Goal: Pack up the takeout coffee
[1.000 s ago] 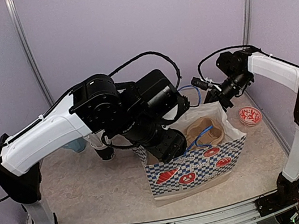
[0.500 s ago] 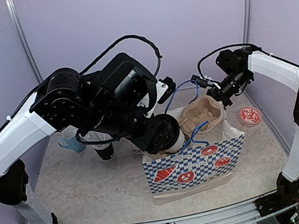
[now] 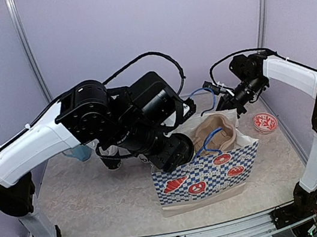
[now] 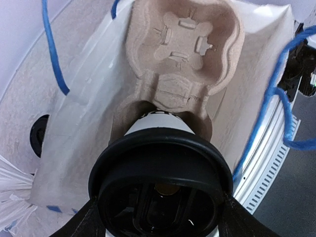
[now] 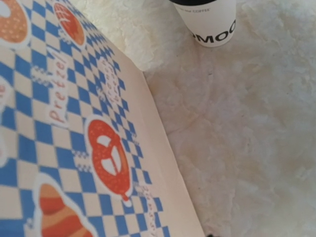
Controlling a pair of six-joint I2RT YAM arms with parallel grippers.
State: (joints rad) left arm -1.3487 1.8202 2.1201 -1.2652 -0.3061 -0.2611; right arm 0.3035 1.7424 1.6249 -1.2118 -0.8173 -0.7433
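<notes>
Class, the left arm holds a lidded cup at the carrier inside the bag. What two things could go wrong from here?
1. The cup is gripped at its lid by the left fingers; whether its base sits fully in the near slot of the carrier is hidden, so it may tip on release.
2. A blue handle loops close to the arm and could snag, dragging the bag.
</notes>
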